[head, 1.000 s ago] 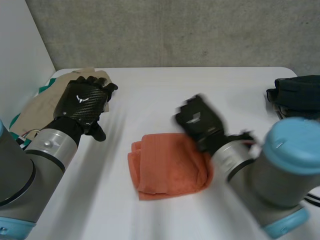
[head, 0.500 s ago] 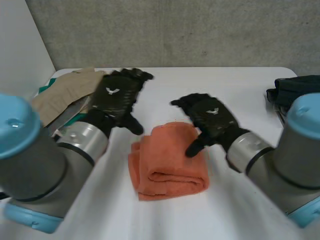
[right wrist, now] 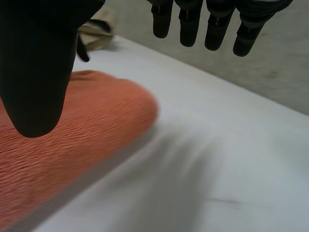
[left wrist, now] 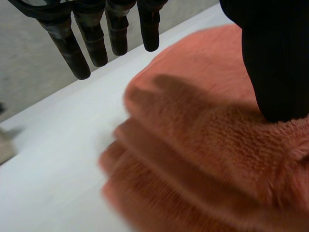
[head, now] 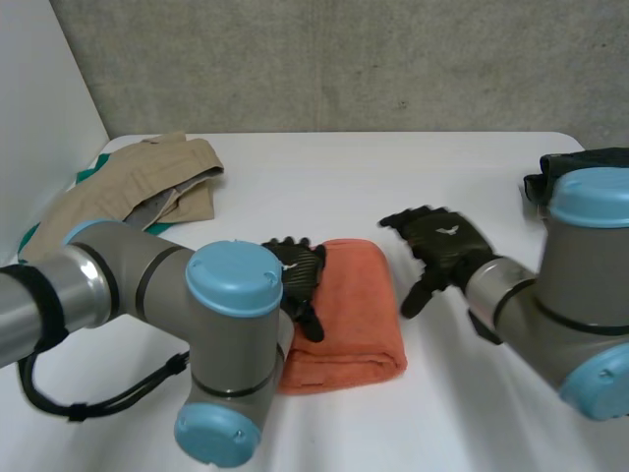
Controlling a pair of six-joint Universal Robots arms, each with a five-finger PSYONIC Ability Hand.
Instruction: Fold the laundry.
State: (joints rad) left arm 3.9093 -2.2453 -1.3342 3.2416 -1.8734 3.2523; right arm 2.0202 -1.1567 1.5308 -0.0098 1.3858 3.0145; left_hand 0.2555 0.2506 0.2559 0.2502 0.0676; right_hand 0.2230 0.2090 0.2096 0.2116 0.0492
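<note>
The left hand [head: 295, 280] rests straight-fingered on the folded towel [head: 359, 305], gripping nothing; the right hand [head: 442, 246] hovers beside it, fingers spread, empty.

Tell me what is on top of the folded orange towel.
The left robot hand, open, thumb on the folded orange towel's edge. The left arm covers its near corner.
</note>
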